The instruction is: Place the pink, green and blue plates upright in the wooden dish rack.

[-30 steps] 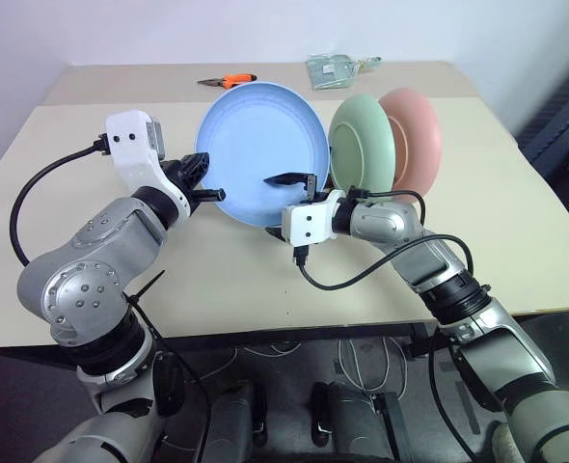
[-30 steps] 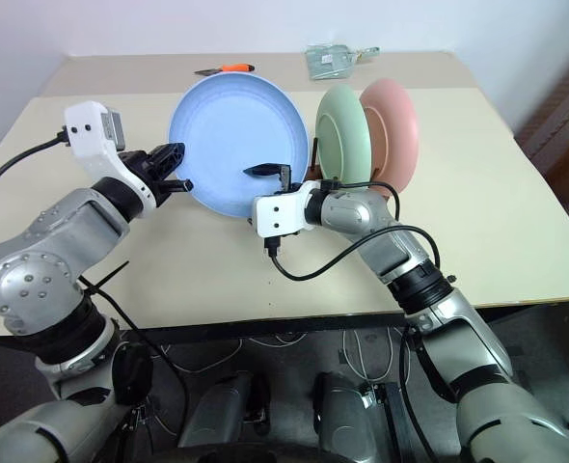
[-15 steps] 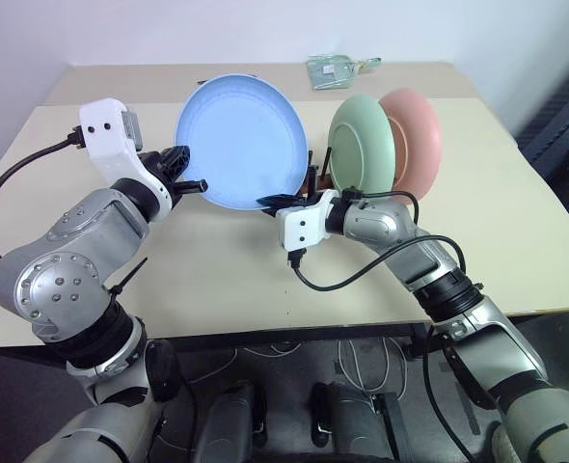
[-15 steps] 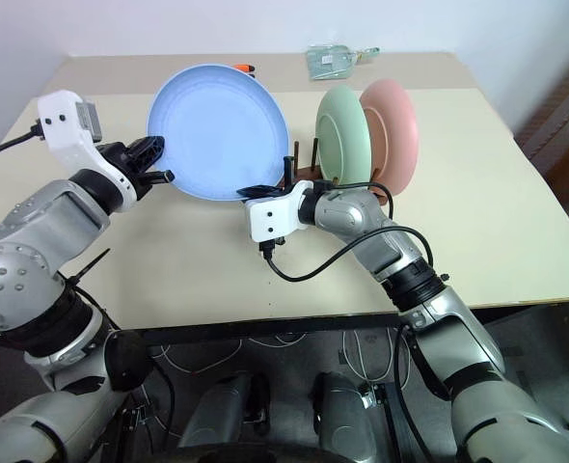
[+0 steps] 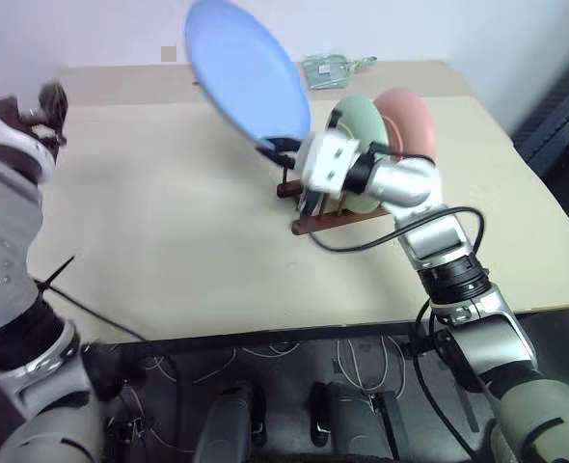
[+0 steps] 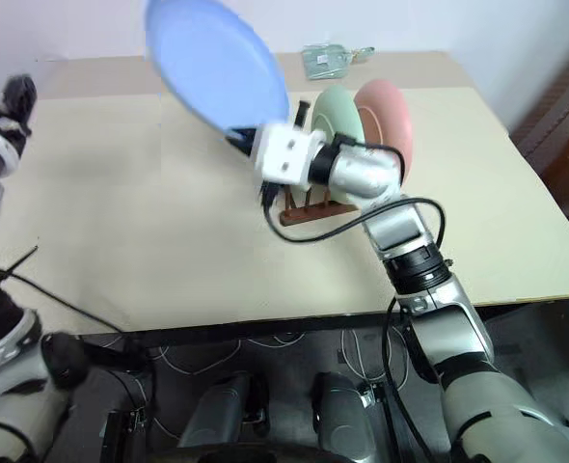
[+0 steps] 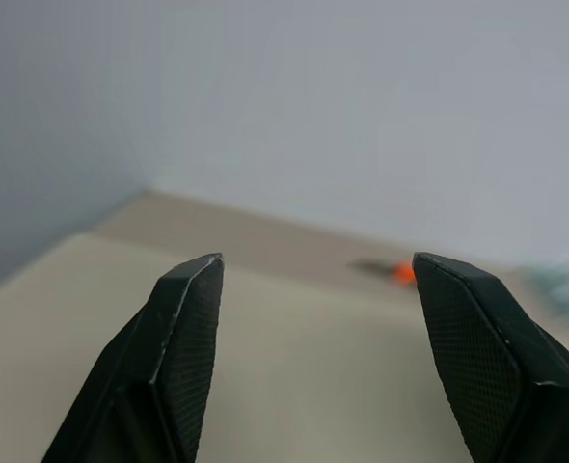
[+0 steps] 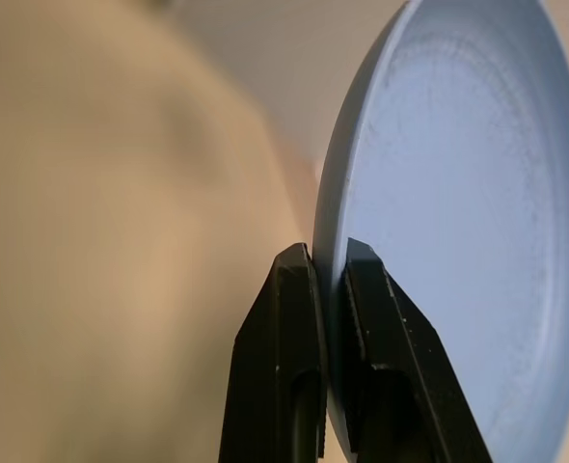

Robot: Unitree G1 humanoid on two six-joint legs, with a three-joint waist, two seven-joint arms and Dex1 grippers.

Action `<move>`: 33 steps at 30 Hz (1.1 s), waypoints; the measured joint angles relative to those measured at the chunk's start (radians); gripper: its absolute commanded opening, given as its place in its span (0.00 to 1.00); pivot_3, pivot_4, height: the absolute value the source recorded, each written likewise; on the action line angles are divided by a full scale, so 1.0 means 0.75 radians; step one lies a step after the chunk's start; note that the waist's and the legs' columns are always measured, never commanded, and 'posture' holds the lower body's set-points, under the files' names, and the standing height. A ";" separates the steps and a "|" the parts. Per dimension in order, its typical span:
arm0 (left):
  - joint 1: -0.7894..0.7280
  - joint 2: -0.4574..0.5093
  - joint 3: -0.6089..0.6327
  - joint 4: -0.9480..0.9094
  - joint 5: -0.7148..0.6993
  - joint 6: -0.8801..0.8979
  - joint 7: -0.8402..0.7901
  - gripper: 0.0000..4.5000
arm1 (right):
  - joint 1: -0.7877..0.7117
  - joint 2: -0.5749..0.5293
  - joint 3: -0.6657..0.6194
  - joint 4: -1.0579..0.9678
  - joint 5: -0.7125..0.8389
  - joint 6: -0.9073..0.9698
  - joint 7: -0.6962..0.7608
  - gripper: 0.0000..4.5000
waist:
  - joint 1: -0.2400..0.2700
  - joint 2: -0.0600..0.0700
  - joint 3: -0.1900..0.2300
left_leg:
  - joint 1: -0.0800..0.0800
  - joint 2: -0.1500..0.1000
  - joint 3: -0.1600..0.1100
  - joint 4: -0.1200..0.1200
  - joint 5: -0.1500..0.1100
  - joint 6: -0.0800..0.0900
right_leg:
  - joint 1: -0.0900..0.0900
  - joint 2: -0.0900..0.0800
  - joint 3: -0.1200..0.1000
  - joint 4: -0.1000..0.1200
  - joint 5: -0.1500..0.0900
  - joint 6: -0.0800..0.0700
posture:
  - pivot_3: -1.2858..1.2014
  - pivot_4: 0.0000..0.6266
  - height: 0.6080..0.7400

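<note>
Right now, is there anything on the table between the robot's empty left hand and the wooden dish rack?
No. In the left eye view, the stretch of table between the left hand and the wooden dish rack is bare.

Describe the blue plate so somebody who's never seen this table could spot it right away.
Start at the beige table and find the wooden dish rack near its middle, with the green plate and pink plate standing in it. The blue plate is the one raised above the rack, pinched at its rim by the right gripper.
</note>
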 measured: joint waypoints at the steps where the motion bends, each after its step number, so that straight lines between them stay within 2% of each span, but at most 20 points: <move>1: 0.106 0.046 -0.067 -0.011 0.022 -0.061 -0.088 0.74 | -0.009 0.006 -0.060 -0.072 0.213 0.204 0.013 0.00 | 0.001 0.000 0.000 | 0.000 0.000 -0.001 0.000 0.000 0.000 | 0.000 -0.002 0.000 0.000 0.000 0.000 | 0.52 0.24 1.00; 3: 0.365 0.097 -0.223 -0.070 0.044 -0.178 -0.294 0.74 | -0.017 -0.029 -0.250 -0.183 0.660 0.580 0.013 0.00 | 0.003 0.001 0.000 | 0.000 -0.004 -0.002 -0.001 -0.004 -0.002 | 0.001 -0.009 0.000 -0.001 0.000 0.000 | 0.52 0.24 1.00; 5: 0.573 0.102 -0.377 -0.086 0.055 -0.261 -0.468 0.74 | -0.032 -0.059 -0.410 -0.222 0.975 0.848 -0.068 0.00 | -0.006 0.000 0.000 | -0.002 -0.005 -0.002 -0.001 -0.005 -0.001 | -0.002 -0.011 0.000 -0.004 0.000 -0.001 | 0.52 0.24 1.00; 8: 0.696 0.126 -0.513 -0.123 0.068 -0.349 -0.634 0.74 | -0.034 -0.080 -0.498 -0.190 1.126 1.073 -0.216 0.00 | -0.011 0.001 0.000 | -0.005 -0.004 0.001 -0.004 -0.004 -0.004 | -0.012 -0.014 0.001 0.001 0.002 -0.004 | 0.52 0.24 1.00; 13: 0.696 0.073 -0.570 -0.155 0.073 -0.436 -0.701 0.74 | -0.011 -0.067 -0.571 -0.124 1.285 1.309 -0.436 0.00 | -0.011 0.008 0.000 | -0.010 -0.003 0.004 -0.006 -0.001 -0.001 | -0.020 -0.015 0.001 0.003 0.002 -0.006 | 0.52 0.24 1.00; 20: 0.696 0.058 -0.579 -0.149 0.081 -0.440 -0.717 0.74 | -0.011 -0.038 -0.618 -0.109 1.353 1.385 -0.606 0.00 | -0.006 0.008 0.000 | -0.011 -0.003 0.005 -0.004 -0.001 0.002 | -0.019 -0.014 0.000 0.003 0.003 -0.006 | 0.52 0.24 1.00; 33: 0.700 0.032 -0.599 -0.201 0.070 -0.407 -0.723 0.74 | 0.006 -0.040 -0.620 -0.028 1.309 1.398 -0.637 0.00 | -0.005 0.008 0.000 | -0.011 -0.003 0.006 -0.003 -0.001 0.004 | -0.018 -0.012 0.000 0.003 0.002 -0.005 | 0.52 0.24 1.00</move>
